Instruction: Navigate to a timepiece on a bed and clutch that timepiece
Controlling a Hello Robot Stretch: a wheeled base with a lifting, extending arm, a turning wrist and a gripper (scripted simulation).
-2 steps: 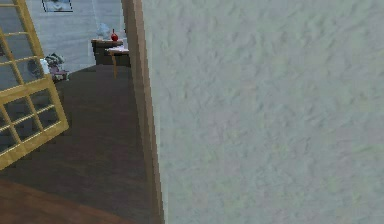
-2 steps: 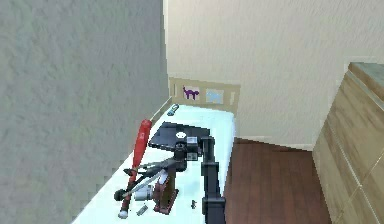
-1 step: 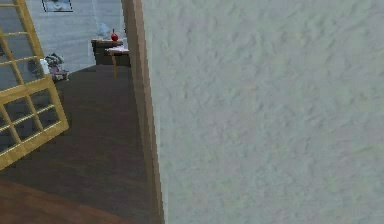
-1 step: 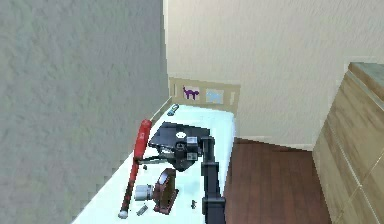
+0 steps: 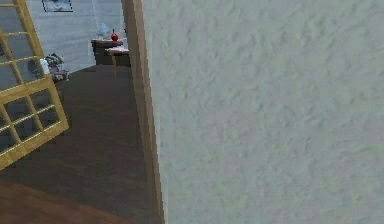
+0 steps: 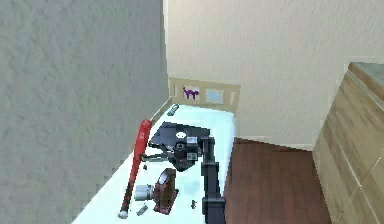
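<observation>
A: Bed status?
B: White bed top [image 6: 105,200]. Nearest: a round thing, probably the timepiece [image 6: 164,188], lying just left of the arm [image 6: 212,185]. Red bat [image 6: 138,160] beside it. Gripper [image 6: 167,154] farther up, dark flat slab [image 6: 192,132] behind it. Can't tell if it's carrying anything.
A: Room?
B: Headboard [image 6: 205,95] against a cream wall, wood dresser [image 6: 355,130] to the right. Ahead: grey wall [image 5: 260,110], yellow glazed door [image 5: 25,100], desk [image 5: 108,48] far back.

Red bat [image 6: 136,165], white bed [image 6: 226,130], yellow-framed door [image 5: 25,95], dark brown floor [image 6: 275,185]
</observation>
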